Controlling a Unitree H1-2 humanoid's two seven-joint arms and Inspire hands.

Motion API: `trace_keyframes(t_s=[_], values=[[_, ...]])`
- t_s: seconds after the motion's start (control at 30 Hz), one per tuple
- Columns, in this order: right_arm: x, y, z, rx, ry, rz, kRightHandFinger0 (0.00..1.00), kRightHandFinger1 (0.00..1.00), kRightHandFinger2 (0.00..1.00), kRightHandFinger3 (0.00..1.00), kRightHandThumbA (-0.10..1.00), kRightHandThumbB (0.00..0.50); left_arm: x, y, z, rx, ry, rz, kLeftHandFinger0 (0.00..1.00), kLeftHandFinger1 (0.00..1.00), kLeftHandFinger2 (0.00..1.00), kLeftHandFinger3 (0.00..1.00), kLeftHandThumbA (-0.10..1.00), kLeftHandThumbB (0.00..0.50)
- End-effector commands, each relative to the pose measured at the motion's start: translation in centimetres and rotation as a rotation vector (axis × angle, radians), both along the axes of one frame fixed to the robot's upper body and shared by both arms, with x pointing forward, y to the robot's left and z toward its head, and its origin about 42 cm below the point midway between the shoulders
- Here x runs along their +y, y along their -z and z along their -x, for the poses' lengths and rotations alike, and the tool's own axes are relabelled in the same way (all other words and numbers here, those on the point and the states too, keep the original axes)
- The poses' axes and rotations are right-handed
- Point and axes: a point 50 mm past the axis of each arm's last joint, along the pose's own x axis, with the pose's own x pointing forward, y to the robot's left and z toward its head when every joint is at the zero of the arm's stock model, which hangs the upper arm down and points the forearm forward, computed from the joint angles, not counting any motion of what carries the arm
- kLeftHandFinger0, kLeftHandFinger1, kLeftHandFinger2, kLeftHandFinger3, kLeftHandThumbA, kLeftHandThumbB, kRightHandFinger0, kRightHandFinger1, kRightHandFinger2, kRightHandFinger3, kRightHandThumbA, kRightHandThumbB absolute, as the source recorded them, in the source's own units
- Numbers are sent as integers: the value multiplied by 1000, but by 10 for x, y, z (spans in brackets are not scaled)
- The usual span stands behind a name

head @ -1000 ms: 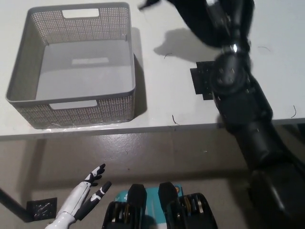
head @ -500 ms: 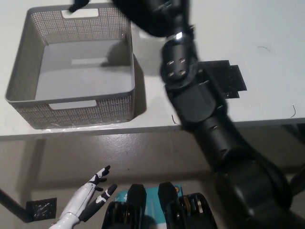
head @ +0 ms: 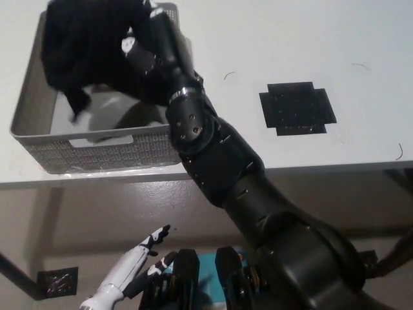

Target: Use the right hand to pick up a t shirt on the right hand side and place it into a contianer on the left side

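White surface [head: 271, 58] carries a grey basket [head: 39, 139] at your left. Right robot hand [head: 139, 48] grasps the black shirt [head: 87, 45], bunched and hanging over the basket's opening. Expect it soft, limp and light; hold the gathered bulk. Left robot hand [head: 132, 274] rests low, fingers spread, empty.

Right arm [head: 219, 161] extends up-left, its hand [head: 139, 45] closed on cloth. Left hand [head: 132, 271] rests low, fingers spread.

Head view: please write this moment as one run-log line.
right hand: holds black t-shirt over grey basket | left hand: open, low, below table edge
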Motion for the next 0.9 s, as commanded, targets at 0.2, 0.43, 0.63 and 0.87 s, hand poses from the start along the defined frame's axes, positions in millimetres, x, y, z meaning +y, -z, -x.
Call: trace_keyframes(t_s=[0.2,0.43,0.63,0.87], values=[[26,-39,-5,78,-208,150,1000,1000,1000,1000,564,500,-9,-20,-16,-30,50,-6,888,999,1000,1000,1000,353],[27,-44,-8,93,-207,327,1000,1000,1000,1000,807,500,-3,-18,-15,-36,42,-11,887,998,1000,1000,1000,331],[13,-59,-10,77,-226,333,1000,1000,1000,1000,758,500,9,-15,-15,-42,15,-14,846,960,1000,1000,1000,319],[-59,-77,-10,-112,-106,356,1000,1000,1000,1000,876,500,19,-17,-11,-51,-39,-40,808,927,1000,1000,1000,284]])
